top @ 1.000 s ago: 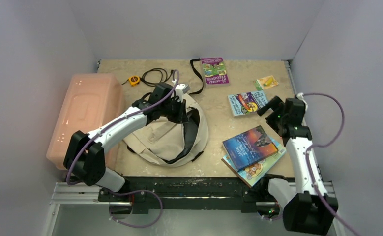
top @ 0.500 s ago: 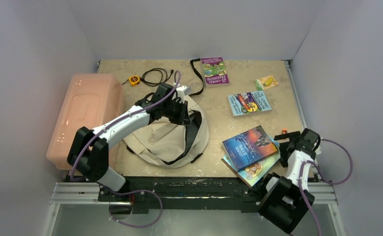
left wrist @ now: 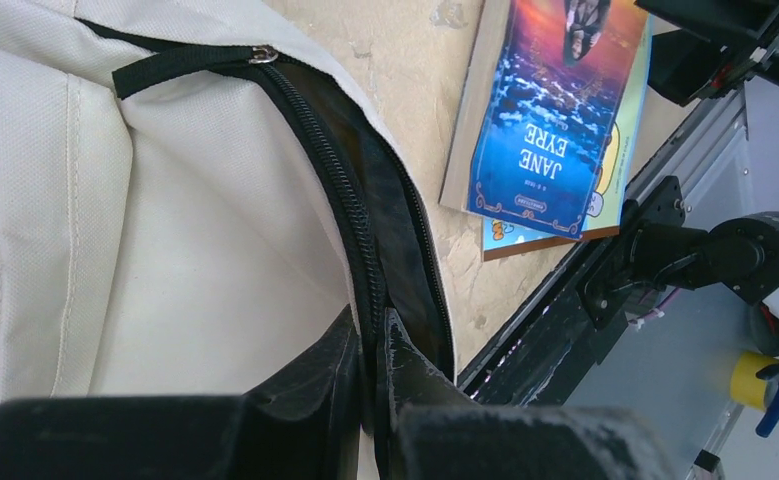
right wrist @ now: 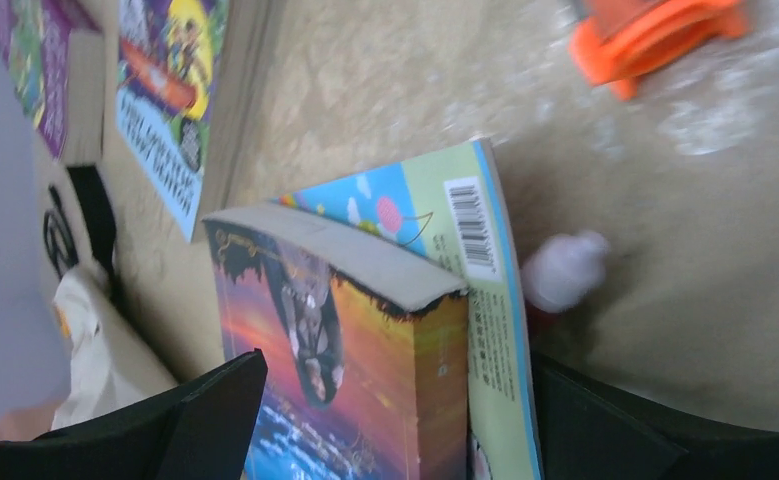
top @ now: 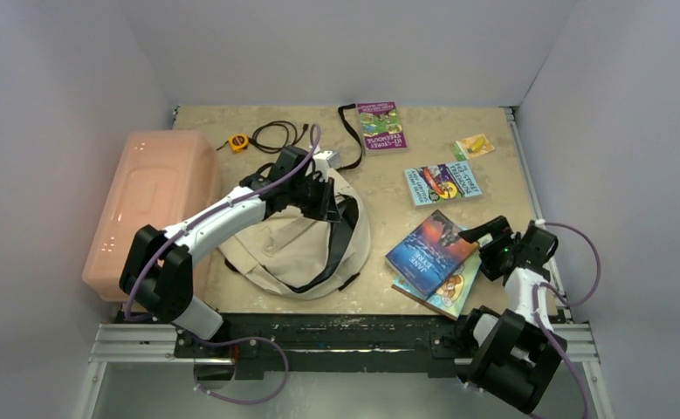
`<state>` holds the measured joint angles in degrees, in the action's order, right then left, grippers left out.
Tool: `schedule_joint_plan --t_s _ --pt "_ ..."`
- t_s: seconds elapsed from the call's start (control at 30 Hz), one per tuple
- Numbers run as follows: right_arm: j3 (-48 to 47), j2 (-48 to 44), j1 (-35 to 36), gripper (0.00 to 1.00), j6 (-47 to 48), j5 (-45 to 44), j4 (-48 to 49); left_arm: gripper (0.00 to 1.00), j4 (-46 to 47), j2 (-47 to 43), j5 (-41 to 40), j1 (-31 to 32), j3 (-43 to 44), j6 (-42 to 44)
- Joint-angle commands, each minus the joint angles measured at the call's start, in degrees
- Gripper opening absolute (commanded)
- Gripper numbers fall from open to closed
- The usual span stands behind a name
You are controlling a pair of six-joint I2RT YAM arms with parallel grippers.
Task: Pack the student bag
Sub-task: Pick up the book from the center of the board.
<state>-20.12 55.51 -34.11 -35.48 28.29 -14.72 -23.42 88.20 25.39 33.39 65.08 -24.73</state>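
Fingers point(right wrist: 210, 410) of right gripper point(top: 491, 247) spread wide, straddling a corner of blue-orange paperback book point(top: 430, 244), which lies on thin picture book point(top: 454, 295). Mid-table, left gripper point(left wrist: 370, 345) pinched tight on black zipper edge of beige canvas backpack point(top: 292, 244). Pink plastic bin point(top: 148, 205) at left; purple book point(top: 381, 125) at far edge.

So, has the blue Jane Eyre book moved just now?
Yes. The Jane Eyre book has slid and turned left, toward the beige student bag, which stayed put.
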Motion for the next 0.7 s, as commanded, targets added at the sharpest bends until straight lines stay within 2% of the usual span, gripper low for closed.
schedule_joint_plan --t_s 0.0,0.1,0.17,0.43,0.5,0.67 --pt "-2.2 0.3 9.3 0.99 -4.0 6.6 4.8 0.0 1.6 0.1 2.7 -0.1 2.5 -0.7" --pt "-4.4 1.6 16.2 0.99 -8.2 4.8 6.4 0.0 1.2 0.5 2.7 -0.1 2.7 -0.6" --pt "-6.0 1.6 18.2 0.99 -9.1 3.2 6.3 0.0 1.1 0.5 2.8 -0.1 2.8 -0.5" --pt "-10.7 5.8 18.7 0.98 -1.7 0.1 0.2 0.0 1.1 0.3 3.9 -0.1 3.1 -0.7" --pt "-8.6 6.4 18.7 0.92 -1.4 2.1 4.0 0.0 1.3 0.4 4.3 -0.1 3.1 -1.0" --pt "-4.2 7.2 18.7 0.59 -2.7 5.4 12.9 0.0 1.5 0.5 4.6 -0.1 3.1 -1.3"
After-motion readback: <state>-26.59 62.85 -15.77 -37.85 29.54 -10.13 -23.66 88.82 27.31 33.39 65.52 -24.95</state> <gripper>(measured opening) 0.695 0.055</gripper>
